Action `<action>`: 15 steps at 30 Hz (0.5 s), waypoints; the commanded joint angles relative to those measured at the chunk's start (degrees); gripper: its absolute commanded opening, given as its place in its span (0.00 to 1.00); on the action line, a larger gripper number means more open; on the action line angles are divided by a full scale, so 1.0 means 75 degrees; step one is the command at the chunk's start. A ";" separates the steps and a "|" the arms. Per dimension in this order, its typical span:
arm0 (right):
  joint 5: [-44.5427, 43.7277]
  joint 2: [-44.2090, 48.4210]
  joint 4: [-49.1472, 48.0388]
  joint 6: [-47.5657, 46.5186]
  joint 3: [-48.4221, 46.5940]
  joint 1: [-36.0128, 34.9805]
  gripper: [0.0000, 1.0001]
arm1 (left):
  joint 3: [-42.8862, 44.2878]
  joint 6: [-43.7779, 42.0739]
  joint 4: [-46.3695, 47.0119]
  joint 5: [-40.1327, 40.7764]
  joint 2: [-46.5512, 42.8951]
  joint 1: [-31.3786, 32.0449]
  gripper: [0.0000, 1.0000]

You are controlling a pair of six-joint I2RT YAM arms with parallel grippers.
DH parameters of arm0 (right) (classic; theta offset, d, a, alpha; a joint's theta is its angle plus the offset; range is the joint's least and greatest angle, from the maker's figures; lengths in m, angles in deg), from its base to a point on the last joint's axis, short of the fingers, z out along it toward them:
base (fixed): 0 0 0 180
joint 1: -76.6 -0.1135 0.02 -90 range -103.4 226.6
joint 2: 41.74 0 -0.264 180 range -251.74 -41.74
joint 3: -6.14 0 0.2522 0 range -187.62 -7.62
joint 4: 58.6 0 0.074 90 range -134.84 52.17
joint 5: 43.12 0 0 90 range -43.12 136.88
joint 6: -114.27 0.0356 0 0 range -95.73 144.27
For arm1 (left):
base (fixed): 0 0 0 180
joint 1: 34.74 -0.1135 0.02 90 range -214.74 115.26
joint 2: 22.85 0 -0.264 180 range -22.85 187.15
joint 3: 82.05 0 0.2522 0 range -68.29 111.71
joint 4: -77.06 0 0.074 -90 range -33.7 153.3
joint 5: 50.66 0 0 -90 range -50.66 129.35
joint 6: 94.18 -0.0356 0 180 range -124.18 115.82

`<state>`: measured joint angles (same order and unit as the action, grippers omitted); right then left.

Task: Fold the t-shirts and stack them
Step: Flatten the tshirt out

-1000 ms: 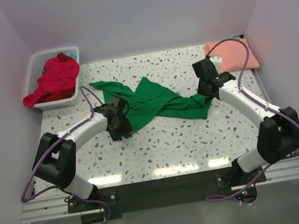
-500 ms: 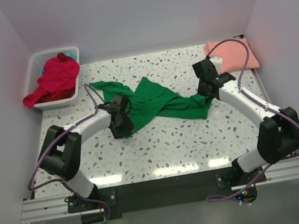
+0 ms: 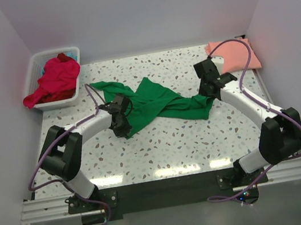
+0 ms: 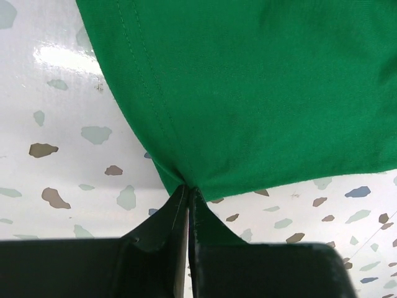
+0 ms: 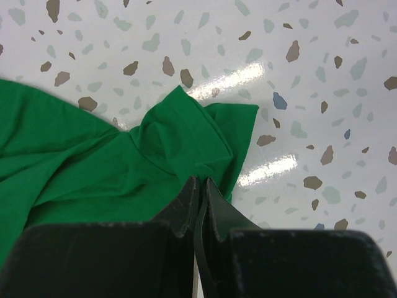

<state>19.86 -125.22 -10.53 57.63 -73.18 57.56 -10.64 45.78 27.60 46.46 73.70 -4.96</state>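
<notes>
Top external: left claw (image 4: 188, 191), right claw (image 5: 200, 181) each pinching green t-shirt (image 3: 155, 103) edge; bare table (image 3: 174, 149) nearside.

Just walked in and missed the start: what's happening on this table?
The robot is handling the green t-shirt, crumpled mid-table. The left gripper is shut on its near-left edge, the right gripper on its right end. A pink t-shirt lies at the far right corner; red t-shirts sit in the white basket.
</notes>
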 commanded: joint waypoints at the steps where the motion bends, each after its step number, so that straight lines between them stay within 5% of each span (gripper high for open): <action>1: -0.0147 0.0256 -0.0097 0.0133 -0.0130 0.0009 0.00 | 0.0118 -0.0074 0.0026 0.0141 0.0052 0.0061 0.04; 7: -0.0182 0.0338 -0.0074 0.0145 -0.0083 0.0009 0.00 | 0.0106 -0.0145 -0.0056 0.0247 0.0017 0.0061 0.00; 15: -0.0182 0.0373 -0.0097 0.0180 -0.0036 0.0009 0.00 | 0.0106 -0.0391 -0.0220 0.0200 0.0133 0.0107 0.31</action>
<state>19.64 -124.37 -10.51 57.72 -73.16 57.56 -10.64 44.40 27.12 47.09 73.70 -4.91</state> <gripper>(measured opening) 0.022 0.276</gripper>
